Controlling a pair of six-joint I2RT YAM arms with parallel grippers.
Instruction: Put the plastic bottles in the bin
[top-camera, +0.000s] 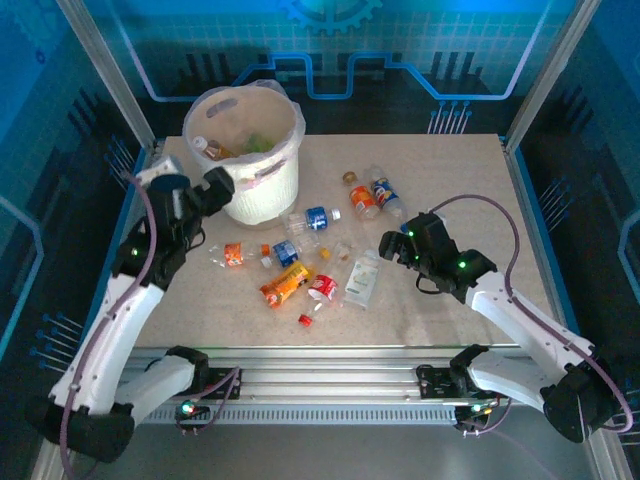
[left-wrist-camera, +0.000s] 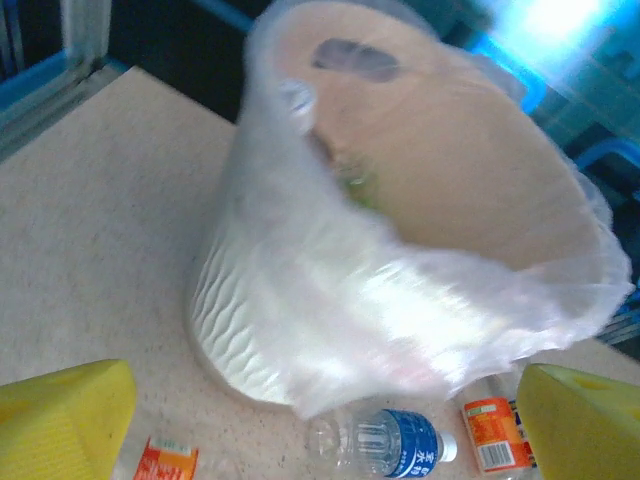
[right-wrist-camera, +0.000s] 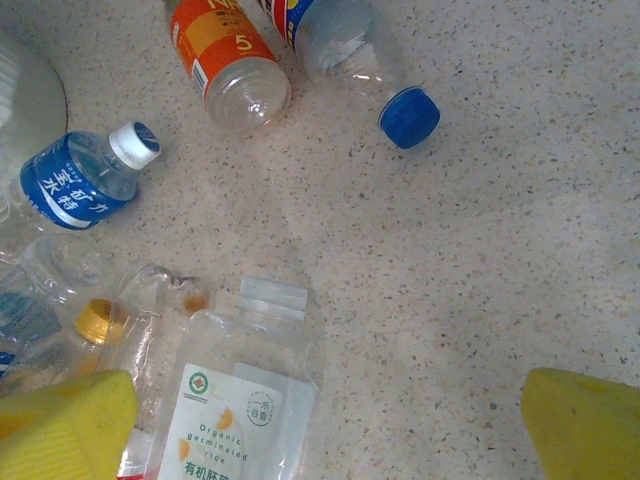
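Note:
The white bin (top-camera: 262, 190) with its bag liner stands at the back left, with a bottle (top-camera: 212, 149) lying inside. Several plastic bottles are scattered mid-table: a blue-label one (top-camera: 316, 217), an orange one (top-camera: 362, 200), a crushed orange one (top-camera: 285, 285) and a clear white-label one (top-camera: 362, 280). My left gripper (top-camera: 215, 190) hangs open beside the bin wall (left-wrist-camera: 260, 330). My right gripper (top-camera: 392, 245) is open and empty over bare table, just right of the white-label bottle (right-wrist-camera: 235, 400).
Loose caps and a red crushed bottle (top-camera: 322, 288) lie near the front of the pile. A blue-capped bottle (right-wrist-camera: 350, 50) and an orange bottle (right-wrist-camera: 225, 55) lie beyond my right gripper. Metal frame posts (top-camera: 115, 75) flank the table.

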